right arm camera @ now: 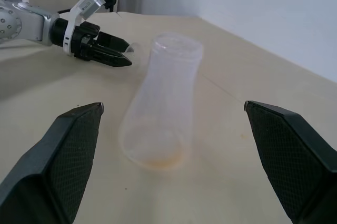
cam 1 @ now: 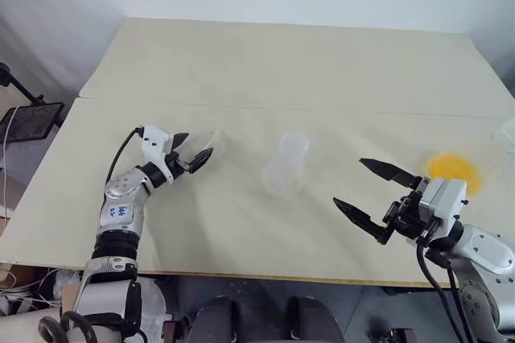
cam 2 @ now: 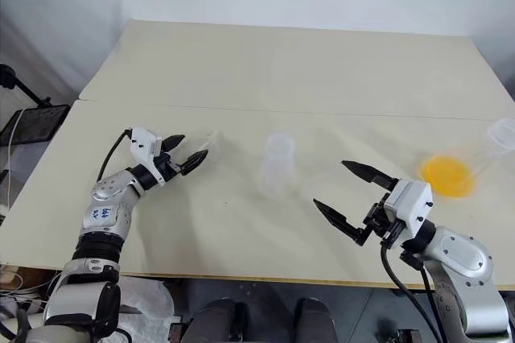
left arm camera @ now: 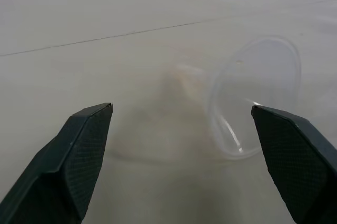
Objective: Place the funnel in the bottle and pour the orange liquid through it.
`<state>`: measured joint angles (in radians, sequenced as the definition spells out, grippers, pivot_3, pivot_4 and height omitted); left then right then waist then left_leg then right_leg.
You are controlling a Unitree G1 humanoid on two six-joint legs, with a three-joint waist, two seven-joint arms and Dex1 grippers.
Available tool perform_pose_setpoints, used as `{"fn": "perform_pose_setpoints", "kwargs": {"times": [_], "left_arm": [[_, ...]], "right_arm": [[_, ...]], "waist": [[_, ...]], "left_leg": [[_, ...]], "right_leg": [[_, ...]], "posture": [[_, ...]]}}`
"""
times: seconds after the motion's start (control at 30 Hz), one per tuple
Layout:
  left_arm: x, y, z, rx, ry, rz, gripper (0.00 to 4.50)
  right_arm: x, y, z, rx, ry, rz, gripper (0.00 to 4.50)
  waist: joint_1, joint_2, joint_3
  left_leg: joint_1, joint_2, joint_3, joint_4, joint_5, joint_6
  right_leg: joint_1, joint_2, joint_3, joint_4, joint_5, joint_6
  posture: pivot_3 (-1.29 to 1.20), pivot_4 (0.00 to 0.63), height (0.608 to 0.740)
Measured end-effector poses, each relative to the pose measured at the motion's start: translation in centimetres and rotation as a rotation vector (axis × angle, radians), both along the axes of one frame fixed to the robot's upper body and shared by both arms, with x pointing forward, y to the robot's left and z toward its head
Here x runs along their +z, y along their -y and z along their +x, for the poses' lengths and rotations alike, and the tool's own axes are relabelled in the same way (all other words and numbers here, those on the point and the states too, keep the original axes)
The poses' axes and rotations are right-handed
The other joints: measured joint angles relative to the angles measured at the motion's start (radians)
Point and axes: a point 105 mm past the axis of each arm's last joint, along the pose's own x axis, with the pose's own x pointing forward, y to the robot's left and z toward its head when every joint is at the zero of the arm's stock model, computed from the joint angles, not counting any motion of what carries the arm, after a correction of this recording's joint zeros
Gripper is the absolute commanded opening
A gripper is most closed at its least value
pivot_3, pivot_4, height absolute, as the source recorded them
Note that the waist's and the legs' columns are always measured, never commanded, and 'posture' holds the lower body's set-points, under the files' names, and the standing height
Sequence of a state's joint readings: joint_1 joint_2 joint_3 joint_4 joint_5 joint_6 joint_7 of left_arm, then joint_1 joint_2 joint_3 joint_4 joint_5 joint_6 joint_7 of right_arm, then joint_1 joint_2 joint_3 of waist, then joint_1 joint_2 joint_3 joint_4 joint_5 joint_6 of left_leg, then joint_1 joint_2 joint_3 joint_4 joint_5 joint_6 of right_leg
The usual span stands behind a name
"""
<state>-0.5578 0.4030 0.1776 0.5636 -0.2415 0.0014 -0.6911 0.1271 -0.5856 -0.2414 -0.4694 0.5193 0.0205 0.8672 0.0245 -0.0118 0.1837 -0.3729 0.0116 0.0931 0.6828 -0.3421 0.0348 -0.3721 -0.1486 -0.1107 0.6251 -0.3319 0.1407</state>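
The clear funnel (left arm camera: 253,95) lies on its side on the table, just past the tips of my left gripper (left arm camera: 181,109), whose jaws stand open and hold nothing. The funnel's wide rim is close to one fingertip (left arm camera: 263,116). In the middle of the table stands the clear flask-like bottle (cam 1: 288,164), upright, with a faint orange trace at its base (right arm camera: 158,162). My right gripper (cam 1: 348,180) hovers open to the right of the bottle, pointing at it, apart from it. The orange liquid (cam 1: 453,170) shows through a large clear vessel (cam 2: 500,132) at the far right.
The beige table (cam 1: 265,69) has a seam across its middle. A black stand (cam 1: 28,117) sits off the table's left edge. The bottle stands apart from the funnel and from the vessel.
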Motion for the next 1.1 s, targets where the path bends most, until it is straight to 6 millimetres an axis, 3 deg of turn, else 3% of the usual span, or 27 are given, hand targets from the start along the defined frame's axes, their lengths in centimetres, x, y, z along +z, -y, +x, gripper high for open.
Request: {"fn": "perform_pose_setpoints", "kwargs": {"times": [0.4, 0.73, 0.8, 0.9, 1.1], "left_arm": [[-0.1, -0.1, -0.1, 0.009, 0.002, -0.003, 0.02], [2.1, 0.1, -1.7, -0.178, 0.006, -0.040, 0.02], [3.9, -0.1, -2.8, -0.297, -0.021, -0.031, 0.02], [8.2, 0.9, -4.1, -0.488, -0.033, 0.055, 0.02], [14.3, 6.2, -5.9, -0.842, -0.059, 0.226, 0.02]], "right_arm": [[-0.2, -0.8, 0.0, 0.035, -0.008, 0.003, 4.50], [-0.1, -1.0, -0.1, 0.043, -0.003, 0.002, 4.50], [0.1, -1.2, -0.4, 0.054, 0.004, 0.001, 4.50], [0.4, -1.5, -0.9, 0.068, 0.010, 0.005, 4.50], [0.2, -0.3, -0.7, -0.005, 0.003, 0.026, 4.50]], "waist": [[-0.001, 0.000, 0.000], [-0.002, 0.000, 0.000], [-0.004, 0.000, 0.000], [0.001, 0.000, 0.000], [0.002, 0.000, 0.000]], "left_leg": [[0.000, 0.000, 0.000, 0.000, 0.000, 0.000], [0.000, 0.000, 0.000, 0.000, 0.000, 0.000], [-0.001, 0.001, 0.000, 0.000, 0.000, 0.000], [-0.001, 0.000, -0.001, 0.001, 0.000, 0.000], [-0.002, -0.002, -0.001, 0.001, 0.000, 0.000]], "right_leg": [[0.000, 0.000, 0.000, 0.000, 0.000, 0.000], [-0.001, 0.000, 0.000, 0.001, 0.000, 0.000], [-0.001, 0.001, 0.000, 0.001, 0.000, 0.000], [0.000, 0.001, 0.000, 0.001, 0.000, 0.000], [0.000, 0.001, 0.001, -0.001, 0.000, 0.000]], "posture": [[0.00, 0.150, 0.740], [0.00, 0.150, 0.740], [0.00, 0.150, 0.740], [0.00, 0.150, 0.740], [0.00, 0.150, 0.740]]}}
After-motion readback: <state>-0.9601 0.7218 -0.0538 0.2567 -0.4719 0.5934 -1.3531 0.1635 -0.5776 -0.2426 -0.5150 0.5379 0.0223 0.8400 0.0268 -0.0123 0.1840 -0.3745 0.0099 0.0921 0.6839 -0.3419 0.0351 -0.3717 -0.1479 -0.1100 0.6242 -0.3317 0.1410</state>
